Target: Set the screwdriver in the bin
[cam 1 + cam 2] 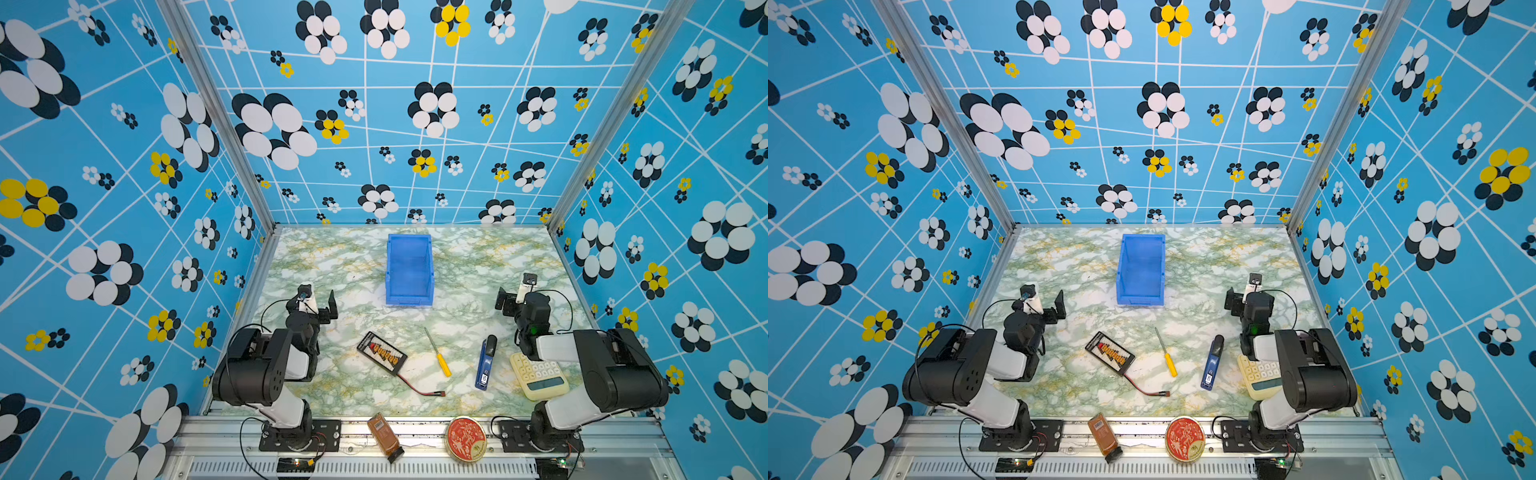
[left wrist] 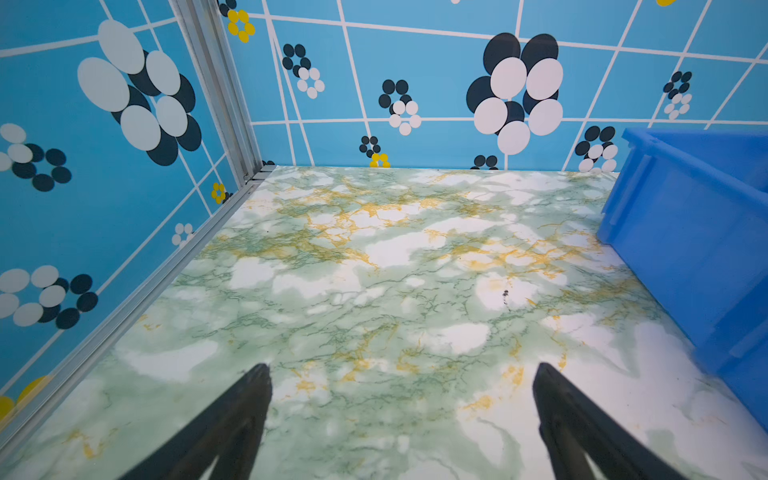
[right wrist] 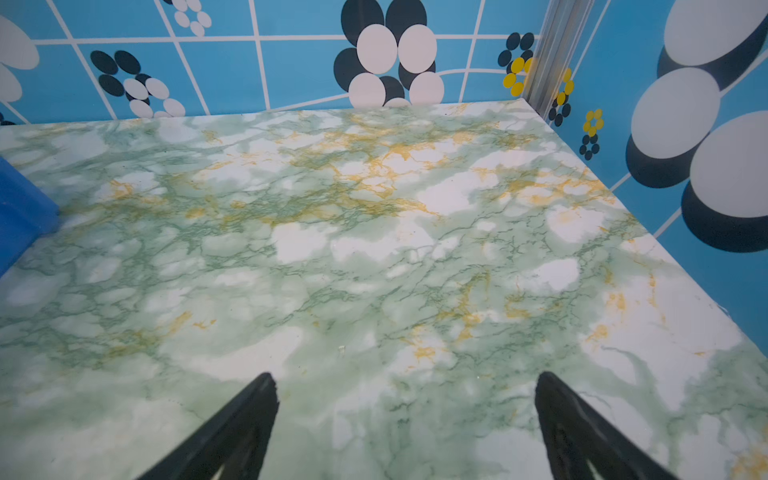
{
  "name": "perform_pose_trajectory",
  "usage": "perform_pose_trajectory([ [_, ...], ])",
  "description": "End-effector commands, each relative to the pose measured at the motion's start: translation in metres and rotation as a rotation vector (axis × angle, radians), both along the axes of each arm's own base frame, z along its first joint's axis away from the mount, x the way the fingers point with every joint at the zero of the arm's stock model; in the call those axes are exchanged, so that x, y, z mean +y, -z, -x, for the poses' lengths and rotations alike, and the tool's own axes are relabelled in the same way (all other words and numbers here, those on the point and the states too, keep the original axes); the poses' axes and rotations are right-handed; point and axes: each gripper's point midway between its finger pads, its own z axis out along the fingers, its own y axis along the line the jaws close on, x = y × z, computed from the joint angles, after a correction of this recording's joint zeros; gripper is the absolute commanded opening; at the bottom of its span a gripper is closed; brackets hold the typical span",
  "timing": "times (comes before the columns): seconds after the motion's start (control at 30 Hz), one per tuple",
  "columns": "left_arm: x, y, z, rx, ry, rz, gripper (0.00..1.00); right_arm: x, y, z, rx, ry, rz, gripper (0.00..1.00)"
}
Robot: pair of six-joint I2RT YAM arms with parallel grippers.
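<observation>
I see the blue bin (image 1: 1140,300) standing at the back middle of the green marble surface (image 1: 1204,266), its low lip toward the front. The screwdriver (image 1: 1165,352) lies flat nearer the front, well apart from the bin, with its yellow handle toward the front and its thin shaft pointing back. A black pack (image 1: 1109,353) with a red wire lies to its left. A blue and black stapler (image 1: 1212,361) lies to its right. A cream calculator (image 1: 1258,376) sits partly under my right arm. My left tool (image 1: 1055,308) and right tool (image 1: 1234,301) hang on either side, well apart from the screwdriver. A brown bottle (image 1: 1105,436) and a red tin (image 1: 1185,439) lie on the front rail (image 1: 942,440).
</observation>
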Motion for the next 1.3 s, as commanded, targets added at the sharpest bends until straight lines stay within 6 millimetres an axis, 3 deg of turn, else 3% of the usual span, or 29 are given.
perform_pose_trajectory([
  [0.0, -0.0016, 0.0020, 0.0028, -0.002, 0.003, -0.010, 0.99, 0.0009, -0.0090, -0.0060, -0.022, -0.013, -0.001, 0.99],
  [1.27, -0.0068, 0.0018, 0.0028, -0.002, 0.032, -0.012, 0.99, 0.0011, -0.0089, -0.0065, -0.020, -0.014, -0.005, 0.99],
])
